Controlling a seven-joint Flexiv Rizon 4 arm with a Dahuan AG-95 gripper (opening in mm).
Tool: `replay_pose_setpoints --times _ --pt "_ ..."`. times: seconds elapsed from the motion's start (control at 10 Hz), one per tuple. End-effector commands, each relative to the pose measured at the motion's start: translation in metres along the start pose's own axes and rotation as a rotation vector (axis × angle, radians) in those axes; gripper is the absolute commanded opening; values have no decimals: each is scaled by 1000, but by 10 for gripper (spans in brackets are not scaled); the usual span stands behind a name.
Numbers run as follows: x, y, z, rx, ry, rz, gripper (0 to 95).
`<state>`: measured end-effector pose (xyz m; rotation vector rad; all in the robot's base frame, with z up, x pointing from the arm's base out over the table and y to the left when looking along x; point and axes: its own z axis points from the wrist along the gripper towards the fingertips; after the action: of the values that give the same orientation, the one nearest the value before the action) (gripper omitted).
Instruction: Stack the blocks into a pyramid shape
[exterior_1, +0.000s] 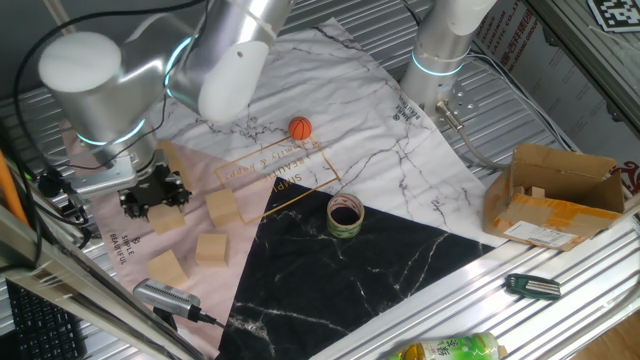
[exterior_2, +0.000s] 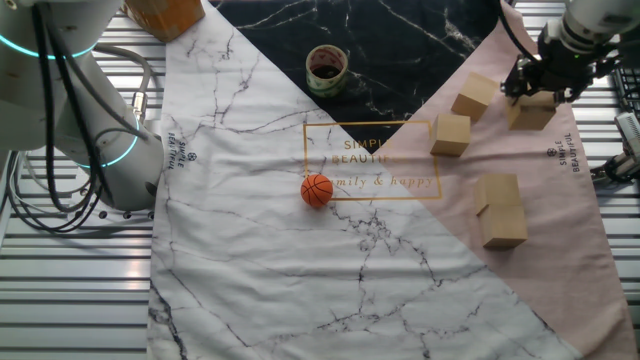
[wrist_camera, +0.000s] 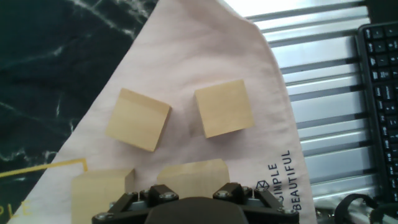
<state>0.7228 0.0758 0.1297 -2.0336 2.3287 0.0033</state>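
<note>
Landmark: we place everything relative to the orange ball (exterior_2: 316, 190), which sits on the white marbled part of the cloth (exterior_2: 260, 260), just beside the gold printed frame.

Gripper: in the other fixed view we see the gripper (exterior_2: 540, 90) low over the pink corner of the cloth, well apart from the ball and on the far side of the gold frame from it.

Claw state: a block (exterior_2: 530, 110) lies directly beneath the fingers, but they are apart, not clamped on it.

Blocks on the pink area: we count five plain tan cubes in the other fixed view. One is under the gripper; a second (exterior_2: 475, 96) is just beside it, toward the tape roll; a third (exterior_2: 451, 134) is the nearest to the ball, at the corner of the gold frame.

Remaining blocks: two (exterior_2: 500, 210) lie touching one another, farther from the gripper and well apart from the ball.

Sixth block: we cannot make one out.

Tape roll (exterior_2: 326, 66): on the black marbled part, beyond the gold frame from the ball.

Cardboard box (exterior_1: 560, 195): off the cloth, on the metal table (exterior_1: 560, 270), far from the ball.
</note>
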Motion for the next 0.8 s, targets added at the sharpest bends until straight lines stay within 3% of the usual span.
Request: replay_pose_setpoints --times 0.1,0.3,0.8 --pt "5 3 -2 5 -1 2 0" --pt "15 8 -4 8 -1 3 0" --pt "17 9 -3 32 -1 6 0"
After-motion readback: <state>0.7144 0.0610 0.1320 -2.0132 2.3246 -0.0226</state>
